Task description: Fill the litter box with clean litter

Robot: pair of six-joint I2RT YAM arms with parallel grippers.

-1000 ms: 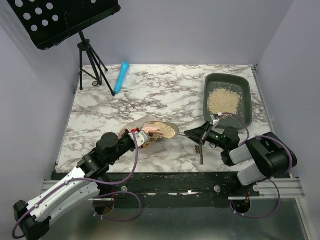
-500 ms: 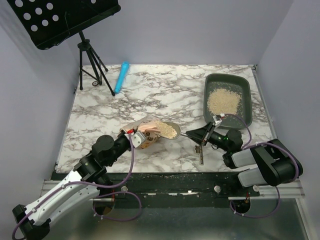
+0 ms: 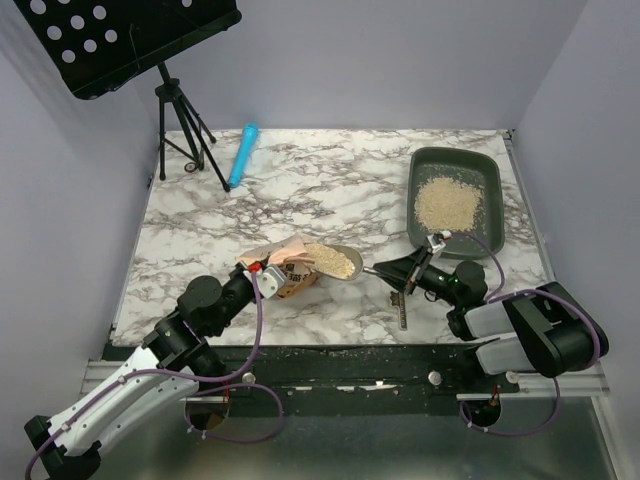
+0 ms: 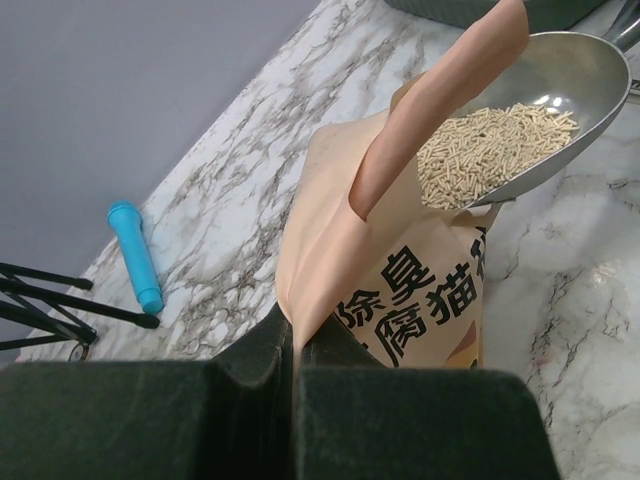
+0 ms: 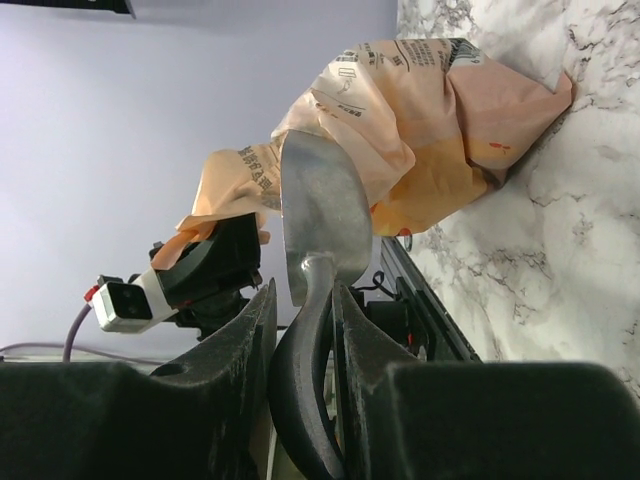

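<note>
The dark grey-green litter box (image 3: 415, 190) sits at the back right with a pile of clean litter (image 3: 445, 203) in it. An orange-pink printed bag (image 3: 283, 268) lies mid-table. My left gripper (image 3: 262, 276) is shut on the bag's edge; in the left wrist view the film (image 4: 400, 290) is pinched between the jaws (image 4: 295, 345). My right gripper (image 3: 402, 270) is shut on the handle of a silver scoop (image 3: 338, 262), whose bowl sits at the bag's mouth. The scoop (image 4: 560, 90) holds beige pellets (image 4: 490, 150). The right wrist view shows the scoop's underside (image 5: 325, 210) against the bag (image 5: 430, 130).
A black music stand on a tripod (image 3: 185, 140) stands at the back left. A blue cylinder (image 3: 243, 153) lies beside it. A thin dark strip (image 3: 402, 310) lies near the front edge under my right arm. Grey walls close in both sides.
My left arm has drawn back a little to the left, taking the bag's edge with it. The scoop stays at the bag's mouth, and the right wrist has barely moved.
</note>
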